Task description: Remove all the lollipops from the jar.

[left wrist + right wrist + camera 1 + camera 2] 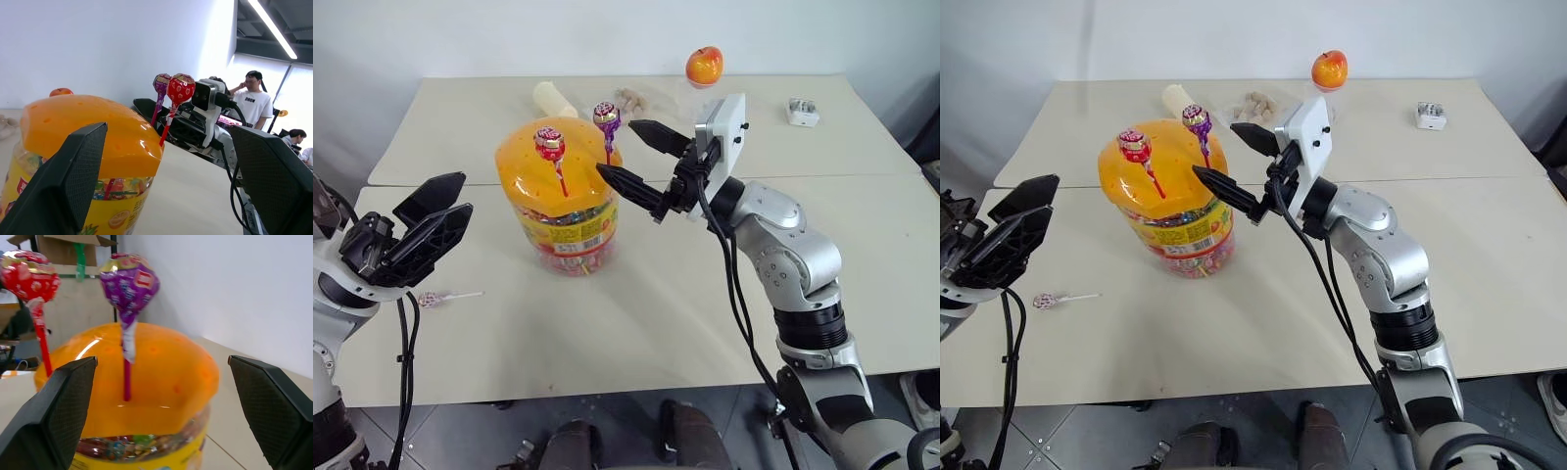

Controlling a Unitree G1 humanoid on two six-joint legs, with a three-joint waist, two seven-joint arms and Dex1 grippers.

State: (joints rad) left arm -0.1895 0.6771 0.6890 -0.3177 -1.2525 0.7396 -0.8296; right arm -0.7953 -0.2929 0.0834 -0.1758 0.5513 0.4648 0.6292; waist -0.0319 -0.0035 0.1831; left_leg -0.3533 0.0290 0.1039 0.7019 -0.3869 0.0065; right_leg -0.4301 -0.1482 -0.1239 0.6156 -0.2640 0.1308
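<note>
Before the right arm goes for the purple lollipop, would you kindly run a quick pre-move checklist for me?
1. Right gripper fingers open: ok.
2. Purple lollipop standing upright in the jar's orange lid: ok.
3. Purple lollipop lined up between the right fingers, judging by the right wrist view: ok.
4. Red lollipop apart from the purple one: ok.
5. Left gripper open and holding nothing: ok.
6. Pinkish lollipop already out, lying on the table: ok.

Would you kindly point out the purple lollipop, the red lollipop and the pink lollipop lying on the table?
purple lollipop (129, 284), right wrist view, on its wrapped head.
red lollipop (549, 143), left eye view, on its wrapped head.
pink lollipop (1043, 302), right eye view, on its wrapped head, lying on the table.
</note>
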